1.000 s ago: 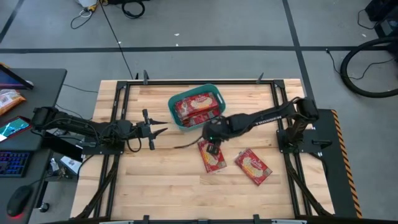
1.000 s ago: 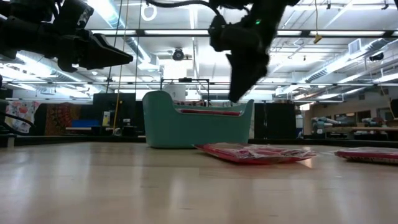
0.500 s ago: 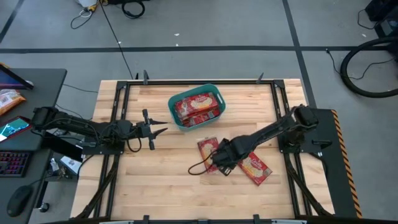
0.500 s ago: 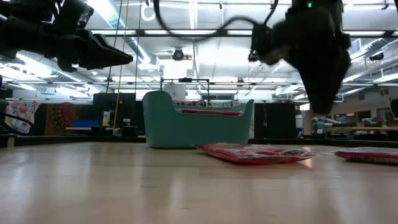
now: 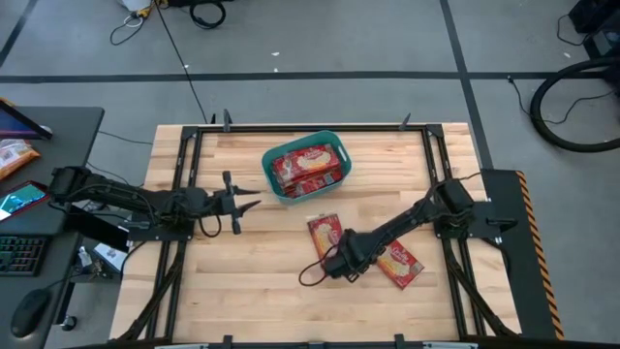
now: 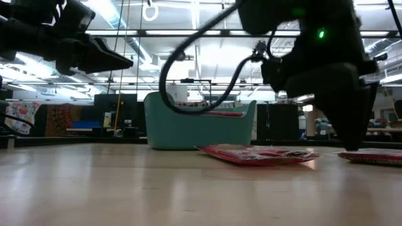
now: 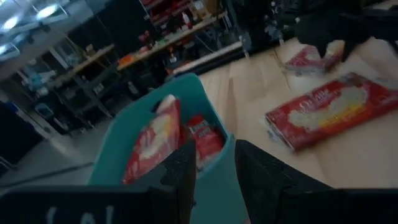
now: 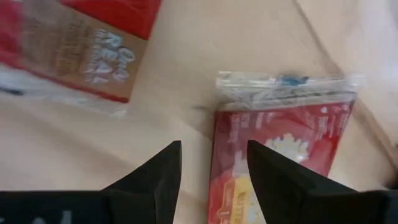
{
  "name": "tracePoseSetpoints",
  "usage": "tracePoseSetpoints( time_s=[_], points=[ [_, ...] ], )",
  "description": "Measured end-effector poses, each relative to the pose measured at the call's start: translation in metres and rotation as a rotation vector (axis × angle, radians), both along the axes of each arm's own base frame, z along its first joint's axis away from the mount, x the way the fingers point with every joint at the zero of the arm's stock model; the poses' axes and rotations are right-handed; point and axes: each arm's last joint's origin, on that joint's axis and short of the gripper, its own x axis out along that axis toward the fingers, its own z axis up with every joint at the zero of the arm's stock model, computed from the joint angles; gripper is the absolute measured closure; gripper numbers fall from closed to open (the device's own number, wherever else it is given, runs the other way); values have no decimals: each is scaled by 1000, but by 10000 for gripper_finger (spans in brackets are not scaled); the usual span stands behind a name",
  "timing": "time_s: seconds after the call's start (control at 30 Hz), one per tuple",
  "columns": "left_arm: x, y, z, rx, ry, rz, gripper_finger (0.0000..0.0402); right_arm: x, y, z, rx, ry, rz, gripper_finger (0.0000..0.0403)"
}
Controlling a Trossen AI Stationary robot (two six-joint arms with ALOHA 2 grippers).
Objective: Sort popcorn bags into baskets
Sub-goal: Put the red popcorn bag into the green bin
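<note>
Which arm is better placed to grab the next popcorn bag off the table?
Right. Its gripper hangs open between the two loose popcorn bags; the left gripper waits beside the basket.

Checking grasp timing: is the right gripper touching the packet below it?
Cannot tell. The right wrist view shows the right gripper open over a popcorn bag, but no view plainly shows contact or gap.

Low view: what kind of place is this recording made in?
Most likely a robotics lab or workshop. Beyond the wooden table is a large open room with strip lights on the ceiling and workbenches along the back; the high view shows a grey concrete floor with loose cables and a desk with a keyboard and mouse.
</note>
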Motion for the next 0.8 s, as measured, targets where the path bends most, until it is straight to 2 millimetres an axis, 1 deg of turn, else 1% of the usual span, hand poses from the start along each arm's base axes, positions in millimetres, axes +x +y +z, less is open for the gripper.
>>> tracePoseSetpoints(
  time_s=[0.13,0.23,0.33,0.43,0.63,0.7,0.8],
  points=[
    [0,0,4,20,-36,-2,285,2,18,6,-108,9,20,216],
    [0,0,4,18,-39,-3,285,1,31,-1,-132,50,42,216],
    [0,0,4,19,-38,-3,285,1,39,-10,-131,87,58,216],
    [0,0,4,19,-38,-2,285,1,41,-19,-137,121,58,216],
    [0,0,4,20,-38,-3,285,-2,40,-21,-141,136,57,218],
    [0,0,4,20,-37,-2,285,-2,40,-21,-139,137,66,227],
    [0,0,4,20,-38,-3,285,-4,39,-23,-142,150,75,250]
  ],
)
